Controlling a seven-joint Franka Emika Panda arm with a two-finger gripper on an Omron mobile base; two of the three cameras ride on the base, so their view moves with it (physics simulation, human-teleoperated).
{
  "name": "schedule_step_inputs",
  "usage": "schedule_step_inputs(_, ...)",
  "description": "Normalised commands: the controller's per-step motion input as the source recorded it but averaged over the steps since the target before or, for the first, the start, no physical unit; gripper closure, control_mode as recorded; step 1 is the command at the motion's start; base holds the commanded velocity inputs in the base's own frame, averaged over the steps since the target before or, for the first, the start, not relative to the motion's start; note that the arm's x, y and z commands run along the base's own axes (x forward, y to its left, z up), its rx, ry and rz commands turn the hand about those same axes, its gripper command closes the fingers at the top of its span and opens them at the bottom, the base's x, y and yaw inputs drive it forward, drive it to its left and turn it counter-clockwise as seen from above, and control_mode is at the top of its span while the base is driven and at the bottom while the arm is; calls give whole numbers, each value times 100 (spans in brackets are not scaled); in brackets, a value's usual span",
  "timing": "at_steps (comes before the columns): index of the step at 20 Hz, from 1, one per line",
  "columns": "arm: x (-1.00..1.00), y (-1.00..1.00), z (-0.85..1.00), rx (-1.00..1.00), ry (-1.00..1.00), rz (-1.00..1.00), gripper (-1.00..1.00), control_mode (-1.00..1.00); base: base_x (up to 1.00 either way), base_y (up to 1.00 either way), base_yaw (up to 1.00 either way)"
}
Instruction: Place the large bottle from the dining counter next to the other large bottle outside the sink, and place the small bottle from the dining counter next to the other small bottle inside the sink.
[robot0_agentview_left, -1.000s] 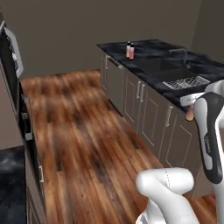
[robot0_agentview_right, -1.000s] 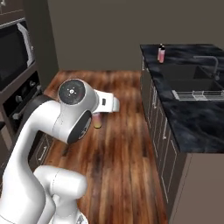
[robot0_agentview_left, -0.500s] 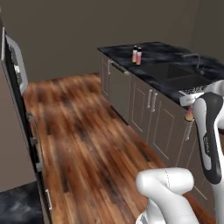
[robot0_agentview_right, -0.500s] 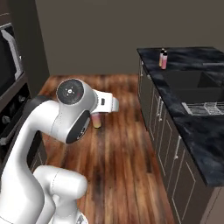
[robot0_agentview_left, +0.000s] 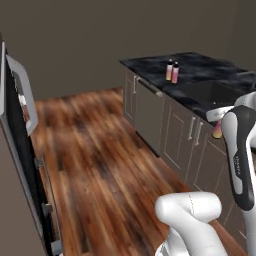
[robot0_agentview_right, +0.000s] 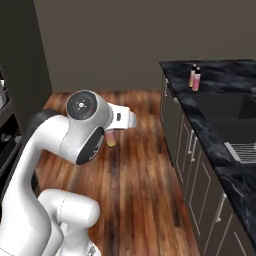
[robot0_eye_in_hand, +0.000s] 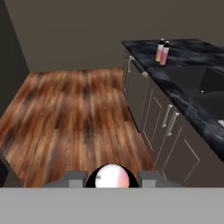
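Jaws closed on a pink bottle (robot0_eye_in_hand: 112, 177), in transit; two bottles (robot0_agentview_right: 195, 77) stand on the counter (robot0_agentview_right: 225, 125) near sink (robot0_agentview_right: 225, 107); placement pending.

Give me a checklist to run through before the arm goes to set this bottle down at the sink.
1. Grip: the gripper is shut on the held bottle. Ok.
2. Held bottle's pose: it hangs upright below the hand. Ok.
3. Target in sight: the sink shows as a dark basin in the counter. Ok.
4. Matching bottle inside the sink: the basin is too dark to show one. Cannot tell.
5. Two bottles on the counter: upright, side by side, beyond the sink. Ok.
6. Reach: the hand is over the wooden floor, with the counter off to one side; probably too far to place. Not ok.
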Motion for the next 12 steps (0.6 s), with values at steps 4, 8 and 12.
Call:
schedule_step_inputs(4, 0, 0, 0, 0, 0, 0, 100, 100, 68, 21, 0)
schedule_step_inputs(8, 0, 0, 0, 0, 0, 0, 100, 100, 57, 8, -2)
schedule_step_inputs(12, 0, 0, 0, 0, 0, 0, 100, 100, 49, 0, -4)
